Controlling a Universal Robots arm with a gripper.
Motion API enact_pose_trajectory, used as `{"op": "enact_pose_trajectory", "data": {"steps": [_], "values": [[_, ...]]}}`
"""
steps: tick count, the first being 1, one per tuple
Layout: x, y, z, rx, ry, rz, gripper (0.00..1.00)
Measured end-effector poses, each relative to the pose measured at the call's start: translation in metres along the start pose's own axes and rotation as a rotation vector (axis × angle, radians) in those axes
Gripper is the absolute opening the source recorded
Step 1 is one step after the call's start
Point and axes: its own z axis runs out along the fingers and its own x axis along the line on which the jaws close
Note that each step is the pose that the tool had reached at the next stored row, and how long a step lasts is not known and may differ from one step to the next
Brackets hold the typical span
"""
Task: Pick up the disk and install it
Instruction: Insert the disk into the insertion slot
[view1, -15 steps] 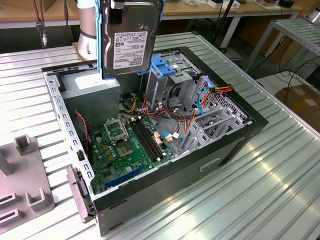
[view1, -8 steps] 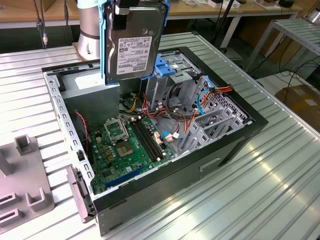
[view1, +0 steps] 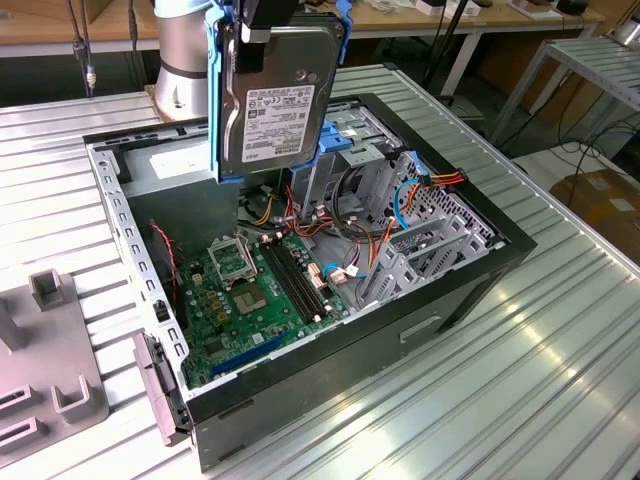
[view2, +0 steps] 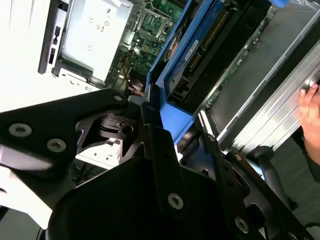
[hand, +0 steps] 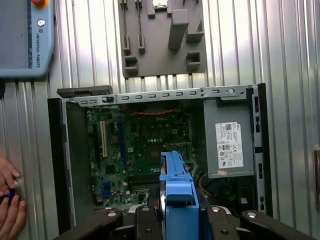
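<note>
The disk (view1: 275, 100), a silver-grey drive with a white label in a blue bracket, hangs upright on edge above the open computer case (view1: 130, 215). My gripper (view1: 272, 28) is shut on its top edge. The disk's lower edge is above the back of the motherboard (view1: 250, 290), beside the metal drive cage (view1: 372, 140). In the first wrist view the blue bracket (hand: 177, 192) sticks out between the black fingers (hand: 145, 222) over the board. In the second wrist view the disk (view2: 200, 55) is clamped edge-on between the fingers (view2: 155, 130).
The grey power-supply box (hand: 229, 145) sits in a corner of the case. Loose cables (view1: 400, 200) run near the cage. A grey fixture plate (view1: 50, 370) lies on the ribbed table. A person's hand (hand: 7, 200) rests at the table edge, near a pendant (hand: 25, 40).
</note>
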Motion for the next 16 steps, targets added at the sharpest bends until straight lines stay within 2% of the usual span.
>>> {"op": "enact_pose_trajectory", "data": {"steps": [6,9,16], "values": [[0.0128,-0.001,0.0003,0.0004,0.0051,0.0,0.37],[0.0197,-0.0016,0.0004,0.0007,0.01,0.0,0.37],[0.0297,-0.0024,0.0007,0.0014,0.0184,0.0,0.37]]}}
